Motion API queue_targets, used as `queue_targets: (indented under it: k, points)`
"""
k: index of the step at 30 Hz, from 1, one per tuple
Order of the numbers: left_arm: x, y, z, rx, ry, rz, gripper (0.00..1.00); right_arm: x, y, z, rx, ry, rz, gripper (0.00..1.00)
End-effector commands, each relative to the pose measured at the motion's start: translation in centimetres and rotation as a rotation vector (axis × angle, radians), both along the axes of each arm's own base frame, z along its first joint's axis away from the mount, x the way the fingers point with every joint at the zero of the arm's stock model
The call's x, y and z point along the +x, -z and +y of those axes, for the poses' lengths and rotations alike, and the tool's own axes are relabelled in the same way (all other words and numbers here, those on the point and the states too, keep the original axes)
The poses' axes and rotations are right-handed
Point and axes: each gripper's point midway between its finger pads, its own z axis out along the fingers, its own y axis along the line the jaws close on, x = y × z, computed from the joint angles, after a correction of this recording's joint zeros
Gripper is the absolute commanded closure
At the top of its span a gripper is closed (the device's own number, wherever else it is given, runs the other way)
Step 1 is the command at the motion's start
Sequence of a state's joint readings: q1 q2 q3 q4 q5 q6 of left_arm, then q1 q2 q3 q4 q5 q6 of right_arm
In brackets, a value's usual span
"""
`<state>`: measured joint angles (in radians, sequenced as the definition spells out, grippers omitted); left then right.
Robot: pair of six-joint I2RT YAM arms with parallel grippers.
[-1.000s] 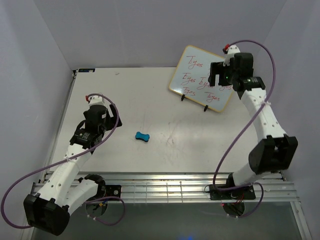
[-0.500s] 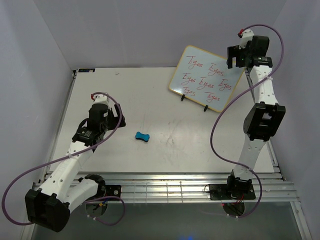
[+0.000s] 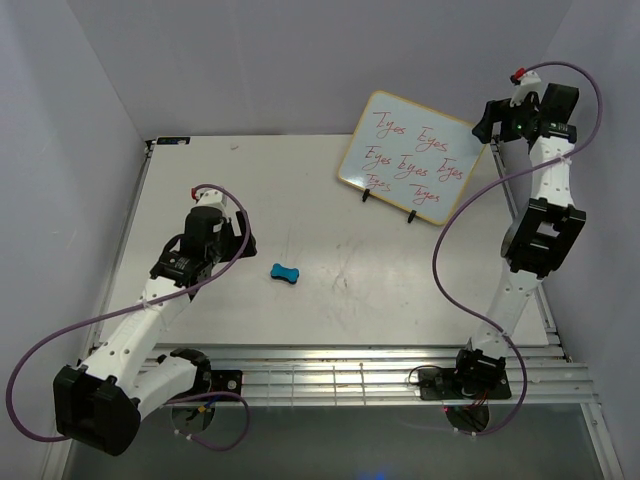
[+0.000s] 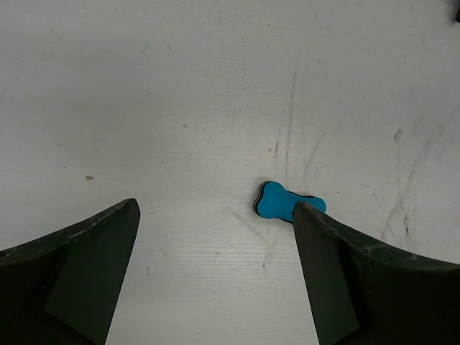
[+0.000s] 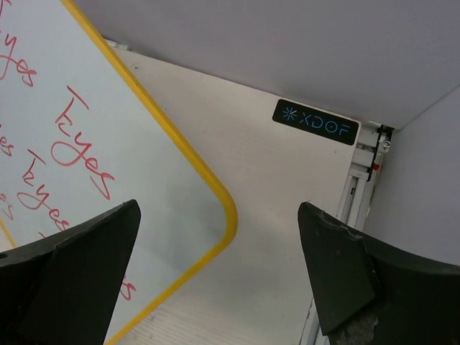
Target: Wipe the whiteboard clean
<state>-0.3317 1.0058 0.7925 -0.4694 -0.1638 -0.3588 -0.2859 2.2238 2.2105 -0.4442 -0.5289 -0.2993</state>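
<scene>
The whiteboard (image 3: 412, 156) stands tilted on black wire feet at the back right of the table, covered in red handwritten words. Its yellow corner shows in the right wrist view (image 5: 215, 194). My right gripper (image 3: 487, 125) is open and empty, raised high beside the board's right corner, apart from it. The small blue bone-shaped eraser (image 3: 286, 273) lies flat mid-table. My left gripper (image 3: 228, 238) is open and empty, left of the eraser. In the left wrist view the eraser (image 4: 284, 203) lies just ahead of the right fingertip (image 4: 316, 230).
Pale walls close in the table on the left, back and right. An aluminium rail (image 3: 330, 375) runs along the near edge. A black XDOF label (image 5: 315, 122) sits on the table's far right corner by a metal frame post.
My right arm has swung up and to the right, off the face of the whiteboard to its right corner. My left gripper has barely moved.
</scene>
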Motion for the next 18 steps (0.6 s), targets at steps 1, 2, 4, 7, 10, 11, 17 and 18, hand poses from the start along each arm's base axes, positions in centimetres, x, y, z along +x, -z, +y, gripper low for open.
queue_targets:
  k: [1, 2, 4, 7, 10, 11, 17, 18]
  points:
    - [0.2, -0.4, -0.5, -0.007, 0.022, -0.019, 0.02, -0.1, 0.2, 0.5, 0.106, -0.108, -0.029, 0.04]
    - [0.2, -0.4, -0.5, -0.005, 0.023, -0.018, 0.02, -0.2, 0.7, 0.7, 0.115, -0.119, -0.022, 0.04]
    - [0.2, -0.2, -0.4, -0.001, 0.021, -0.014, 0.02, 0.0, 1.6, 1.0, 0.155, -0.140, -0.009, 0.02]
    - [0.2, -0.1, -0.5, -0.001, 0.024, -0.009, 0.02, 0.3, 2.9, 1.6, 0.216, -0.174, 0.006, 0.01]
    - [0.2, -0.1, -0.4, 0.002, 0.022, -0.010, 0.02, 0.5, 3.4, 2.3, 0.282, -0.222, 0.010, 0.00]
    - [0.2, 0.0, -0.4, 0.002, 0.022, -0.008, 0.02, 0.6, 3.2, 2.3, 0.289, -0.227, 0.006, 0.00]
    - [0.2, 0.2, -0.6, 0.003, 0.030, 0.001, 0.02, 0.9, 3.2, 2.6, 0.347, -0.253, -0.007, 0.00]
    - [0.2, 0.3, -0.6, 0.003, 0.030, 0.003, 0.02, 0.8, 3.0, 2.6, 0.369, -0.270, -0.012, 0.04]
